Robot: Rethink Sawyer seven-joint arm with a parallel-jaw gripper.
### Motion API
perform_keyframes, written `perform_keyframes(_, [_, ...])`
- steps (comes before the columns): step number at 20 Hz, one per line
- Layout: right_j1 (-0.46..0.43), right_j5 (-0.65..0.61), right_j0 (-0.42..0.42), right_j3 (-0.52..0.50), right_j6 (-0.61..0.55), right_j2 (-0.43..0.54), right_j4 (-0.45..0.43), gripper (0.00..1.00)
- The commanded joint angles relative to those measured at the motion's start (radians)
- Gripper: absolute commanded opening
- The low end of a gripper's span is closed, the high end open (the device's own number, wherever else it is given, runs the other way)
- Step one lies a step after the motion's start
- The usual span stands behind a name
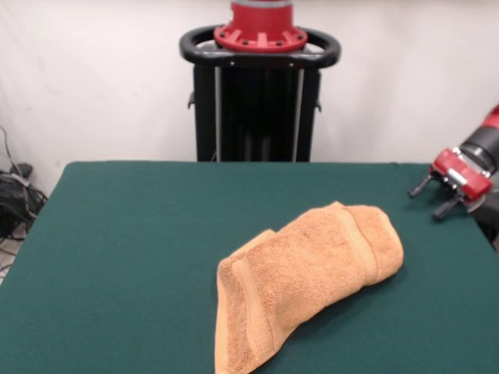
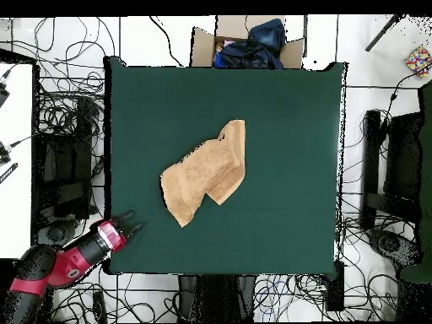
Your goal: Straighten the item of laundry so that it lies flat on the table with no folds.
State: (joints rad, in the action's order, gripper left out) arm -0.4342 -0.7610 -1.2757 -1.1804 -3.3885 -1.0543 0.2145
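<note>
The orange-tan towel (image 1: 312, 273) lies folded over on itself in a long bundle on the dark green table (image 1: 140, 234), reaching from the middle to the front edge. A woven band shows across each end. In the overhead view the towel (image 2: 207, 173) sits near the table's (image 2: 287, 118) middle, with a folded flap along its lower right. My gripper (image 1: 433, 197) hangs over the table's right edge, open and empty, well apart from the towel. In the overhead view it (image 2: 131, 224) is at the table's bottom left corner.
The black pedestal (image 1: 260, 86) stands behind the table's far edge. A cardboard box with dark blue cloth (image 2: 249, 42) sits beyond the table's top edge in the overhead view. Cables (image 2: 67, 126) lie on the floor around the table.
</note>
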Motion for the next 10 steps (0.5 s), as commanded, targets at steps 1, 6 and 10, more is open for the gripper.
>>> perform_keyframes(1, [0.040, 0.103, 0.044, -0.043, -0.084, 0.118, -0.002, 1.00])
perform_keyframes(6, [0.065, 0.138, 0.068, -0.084, -0.073, 0.117, -0.012, 1.00])
perform_keyframes(10, [0.067, 0.193, 0.093, -0.098, -0.102, 0.159, 0.023, 1.00])
